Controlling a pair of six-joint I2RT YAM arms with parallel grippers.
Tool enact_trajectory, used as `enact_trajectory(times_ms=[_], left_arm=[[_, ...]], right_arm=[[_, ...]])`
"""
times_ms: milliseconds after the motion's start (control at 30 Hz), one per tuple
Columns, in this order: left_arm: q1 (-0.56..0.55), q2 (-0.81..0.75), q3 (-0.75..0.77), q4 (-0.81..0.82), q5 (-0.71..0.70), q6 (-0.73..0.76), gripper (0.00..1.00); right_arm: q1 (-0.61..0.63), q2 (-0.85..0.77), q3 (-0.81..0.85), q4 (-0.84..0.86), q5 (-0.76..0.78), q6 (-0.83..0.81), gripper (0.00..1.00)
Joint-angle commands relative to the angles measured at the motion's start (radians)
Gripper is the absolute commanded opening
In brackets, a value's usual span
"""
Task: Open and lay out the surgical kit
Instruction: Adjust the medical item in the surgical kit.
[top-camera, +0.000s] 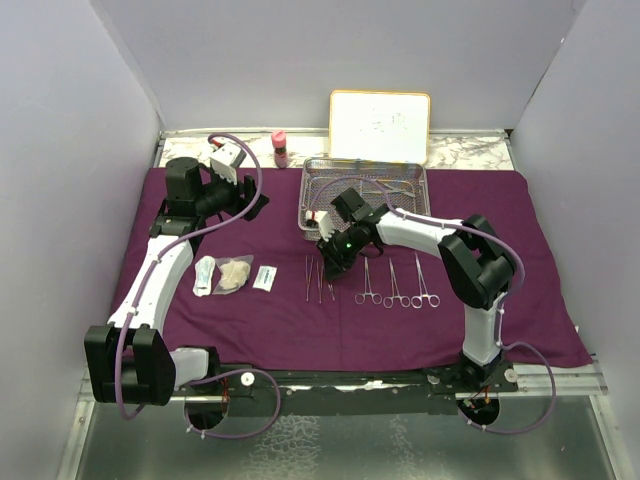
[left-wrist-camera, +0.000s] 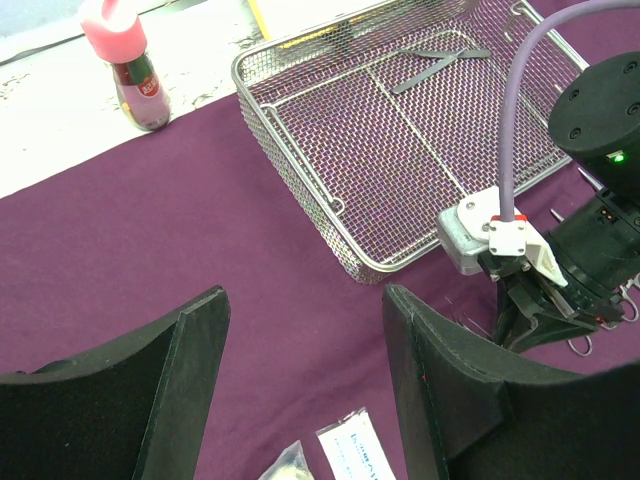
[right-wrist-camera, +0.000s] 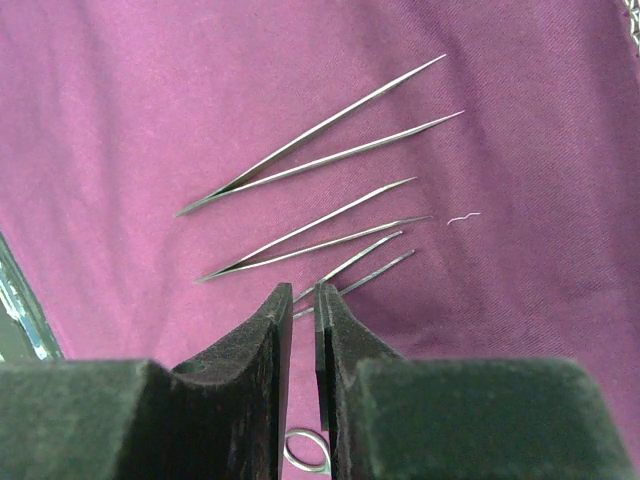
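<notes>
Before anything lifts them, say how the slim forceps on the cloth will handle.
The forceps look like thin polished steel, so probably light and slippery. Lying flat on the purple cloth, they may be hard to pinch. Their arms likely flex when squeezed.

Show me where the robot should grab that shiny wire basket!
Probably the wire-mesh tray by its side wall's rim, coming straight down from above. That wall stands thin and upright, so the open left hand could straddle it; the flat bottom lies on the purple cloth.

Forceps (top-camera: 318, 278) left of clamps (top-camera: 397, 290)
</notes>
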Motion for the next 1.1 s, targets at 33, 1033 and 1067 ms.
enact_trajectory(times_ms=[33, 1033, 1067], left_arm=[[0.007, 0.001, -0.01, 0.03, 0.028, -0.009, 0.66], [0.008, -0.007, -0.017, 0.033, 0.026, -0.006, 0.66], [0.008, -0.008, -0.018, 0.034, 0.026, -0.004, 0.66]], right_arm=[[0.012, -0.028, -0.01, 0.025, -0.054, 0.004, 0.15], [0.014, -0.039, 0.089, 0.022, -0.024, -0.317, 0.33], [0.014, -0.031, 0.096, 0.019, -0.028, -0.324, 0.34]])
